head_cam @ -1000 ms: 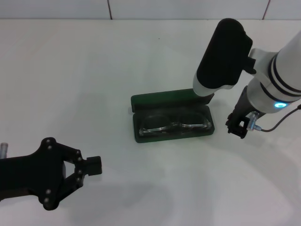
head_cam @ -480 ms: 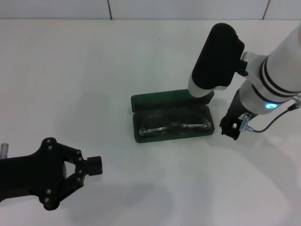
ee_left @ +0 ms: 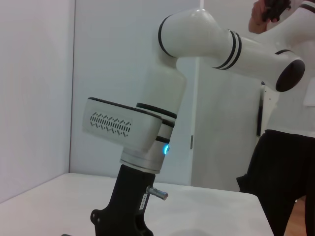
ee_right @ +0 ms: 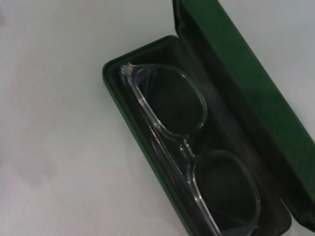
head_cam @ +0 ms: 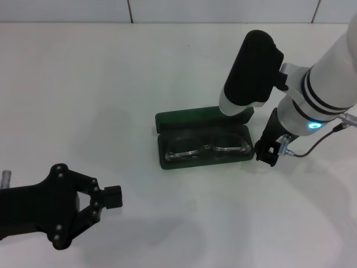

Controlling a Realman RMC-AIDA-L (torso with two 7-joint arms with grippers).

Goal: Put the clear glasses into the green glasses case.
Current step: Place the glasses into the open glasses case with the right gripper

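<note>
The green glasses case (head_cam: 204,142) lies open just right of centre in the head view, its long axis running left to right with a slight tilt, the right end a little higher in the frame. Its lid (head_cam: 195,117) stands up along the far long edge, hinged there, and the tray opens toward the lower edge of the frame. The clear glasses (head_cam: 207,146) lie inside the tray, their long axis along the case's, lenses side by side and the frame's front toward the near wall; in the right wrist view the glasses (ee_right: 189,147) are colourless and see-through over a dark lining, with large rounded lenses joined by a thin bridge, and the case's rim (ee_right: 129,117) is dark green with rounded corners. The white table (head_cam: 111,84) spreads bare to the left, above and below the case. The right gripper (head_cam: 266,152) hangs just beside the case's right end, in the centre right of the frame; whether its fingers are open or closed cannot be told. The left gripper (head_cam: 109,196) sits low in the lower left, well apart from the case, its fingers drawn together with nothing between them.
</note>
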